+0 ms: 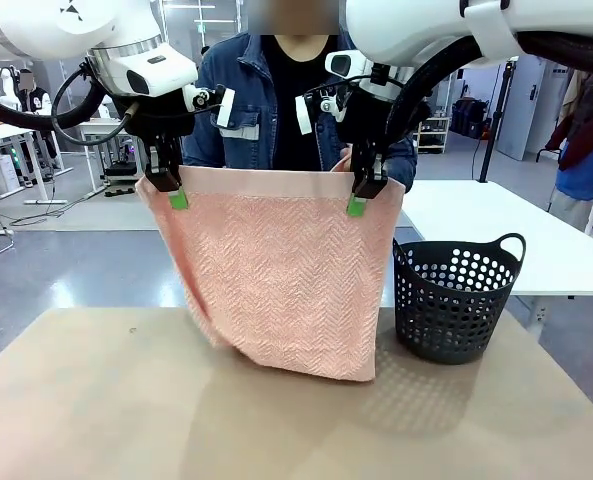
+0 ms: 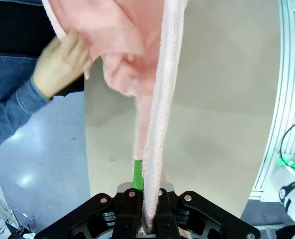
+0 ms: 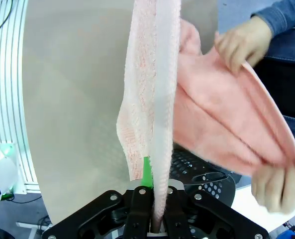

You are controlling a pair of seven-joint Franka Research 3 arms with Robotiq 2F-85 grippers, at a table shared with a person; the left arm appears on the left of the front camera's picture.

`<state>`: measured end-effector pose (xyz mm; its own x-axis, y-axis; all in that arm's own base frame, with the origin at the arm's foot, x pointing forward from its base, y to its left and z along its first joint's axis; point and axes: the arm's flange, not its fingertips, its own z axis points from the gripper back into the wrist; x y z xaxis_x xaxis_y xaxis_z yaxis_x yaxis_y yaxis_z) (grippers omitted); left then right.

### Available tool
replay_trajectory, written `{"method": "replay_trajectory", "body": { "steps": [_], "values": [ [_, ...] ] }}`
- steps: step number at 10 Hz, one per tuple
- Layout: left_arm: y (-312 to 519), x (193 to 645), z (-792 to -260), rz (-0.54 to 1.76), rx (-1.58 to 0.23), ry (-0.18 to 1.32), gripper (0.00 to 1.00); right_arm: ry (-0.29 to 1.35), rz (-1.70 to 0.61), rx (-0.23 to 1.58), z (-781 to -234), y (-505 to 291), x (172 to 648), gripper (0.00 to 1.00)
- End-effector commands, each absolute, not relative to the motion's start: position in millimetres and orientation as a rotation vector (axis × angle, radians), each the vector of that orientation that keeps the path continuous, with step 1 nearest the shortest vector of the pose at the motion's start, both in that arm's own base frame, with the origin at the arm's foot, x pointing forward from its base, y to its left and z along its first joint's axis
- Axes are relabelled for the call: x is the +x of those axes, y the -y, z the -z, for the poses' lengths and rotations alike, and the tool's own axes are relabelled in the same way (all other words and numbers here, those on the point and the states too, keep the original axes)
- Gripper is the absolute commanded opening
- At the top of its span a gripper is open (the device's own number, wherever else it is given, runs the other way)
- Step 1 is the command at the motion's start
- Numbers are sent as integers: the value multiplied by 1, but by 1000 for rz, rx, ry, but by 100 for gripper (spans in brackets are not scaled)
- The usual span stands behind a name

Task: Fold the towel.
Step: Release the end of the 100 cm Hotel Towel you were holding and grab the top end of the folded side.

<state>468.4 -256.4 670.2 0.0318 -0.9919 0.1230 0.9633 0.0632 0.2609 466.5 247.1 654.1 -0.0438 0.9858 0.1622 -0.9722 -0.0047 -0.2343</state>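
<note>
The towel point(image 1: 276, 280) hanging from the left gripper point(image 1: 174, 192) and the right gripper point(image 1: 360, 200) was soft salmon-pink terry cloth with a raised herringbone weave. The band point(image 1: 266, 181) stretched between the two grippers was flat and smooth. Just past the fingertips in both wrist views, the cloth's edge looked fuzzy and looped. The fingers were matt black and their pads point(image 1: 179, 199) matt green. Below the grippers, the table point(image 1: 106, 400) was a dull tan surface without shine. Beside the right gripper, the basket point(image 1: 456, 300) was black perforated plastic. The arm shells point(image 1: 36, 25) were glossy white. The person's jacket point(image 1: 231, 80) was denim.
</note>
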Motion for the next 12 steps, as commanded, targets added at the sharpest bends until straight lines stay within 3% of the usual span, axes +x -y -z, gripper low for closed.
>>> {"method": "replay_trajectory", "body": {
  "steps": [1, 12],
  "values": [
    [255, 469, -672, 1509, 118, 305, 0, 316, -1585, -60, -654, -248, 468, 0],
    [255, 469, -672, 1509, 118, 305, 0, 316, -1585, -60, -654, -248, 468, 0]
  ]
}}
